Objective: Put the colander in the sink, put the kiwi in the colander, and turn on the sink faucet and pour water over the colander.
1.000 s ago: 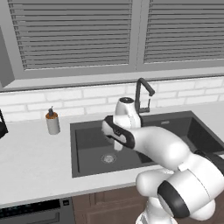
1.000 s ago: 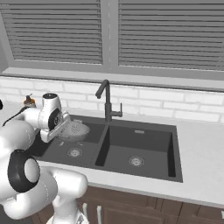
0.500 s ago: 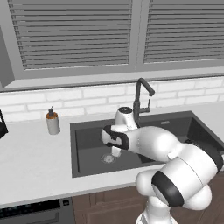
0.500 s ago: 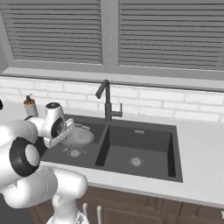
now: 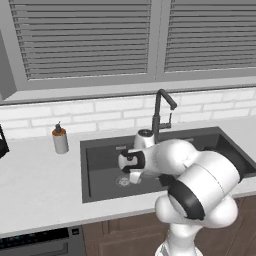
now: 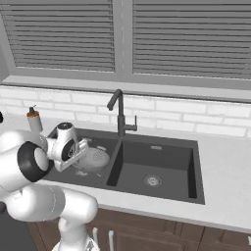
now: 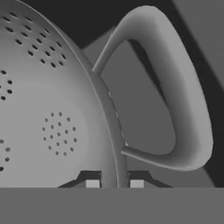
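Lowered since the earlier frames, our claw [image 7: 114,183] and the colander [image 6: 93,159] now sit down inside the left basin of the sink [image 6: 162,196], where before they hung above its back part. Item one: colander, grey, pierced in clusters, tilted on edge near the basin's right wall. Item two: claw, clamped tight on the colander's rim [image 7: 109,131] beside one loop handle [image 7: 175,109], a fingertip [image 7: 92,183] on each side of the rim. Item three: sink faucet [image 6: 119,112], upright at the sink's back edge, spout toward the left basin. Item four: soap bottle [image 5: 60,139], on the tabletop [image 5: 35,185] beyond the sink's back left corner.
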Available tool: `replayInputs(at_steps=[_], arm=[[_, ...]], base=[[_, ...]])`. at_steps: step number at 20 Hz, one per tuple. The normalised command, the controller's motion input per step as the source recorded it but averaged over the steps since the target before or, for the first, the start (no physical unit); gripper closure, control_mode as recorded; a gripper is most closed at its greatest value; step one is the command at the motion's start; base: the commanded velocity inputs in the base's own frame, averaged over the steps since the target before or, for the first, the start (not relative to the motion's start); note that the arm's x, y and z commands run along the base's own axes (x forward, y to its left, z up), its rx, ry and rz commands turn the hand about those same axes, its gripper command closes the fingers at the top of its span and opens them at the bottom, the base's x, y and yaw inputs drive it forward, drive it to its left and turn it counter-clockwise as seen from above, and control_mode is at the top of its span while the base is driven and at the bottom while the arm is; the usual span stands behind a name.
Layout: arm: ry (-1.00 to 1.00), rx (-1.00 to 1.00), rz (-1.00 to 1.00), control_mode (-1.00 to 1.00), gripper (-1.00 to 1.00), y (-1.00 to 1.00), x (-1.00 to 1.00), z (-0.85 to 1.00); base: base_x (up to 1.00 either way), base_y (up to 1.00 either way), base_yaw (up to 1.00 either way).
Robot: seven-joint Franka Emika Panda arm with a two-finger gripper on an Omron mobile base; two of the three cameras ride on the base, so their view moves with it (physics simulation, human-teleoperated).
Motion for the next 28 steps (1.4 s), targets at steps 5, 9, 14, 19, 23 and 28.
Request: replayInputs(at_steps=[5,9,14,19,23,28], arm=[[0.02,0.0,-0.05,-1.0,1.0,0.01,0.15,-0.22],[0.01,0.0,-0.03,-1.0,1.0,0.04,0.2,-0.22],[0.04,0.0,-0.01,-1.0,1.0,0.01,0.04,-0.07],[0.0,0.0,0.03,-1.0,1.0,0.0,0.0,-0.03],[0.04,0.0,0.15,-1.0,1.0,0.0,0.08,-0.29],[0.03,0.0,0.1,-1.0,1.0,0.0,0.22,-0.29]], base=[[0.0,0.0,0.0],[0.0,0.0,0.0],[0.0,0.0,0.0],[0.0,0.0,0.0],[0.0,0.0,0.0],[0.0,0.0,0.0]])
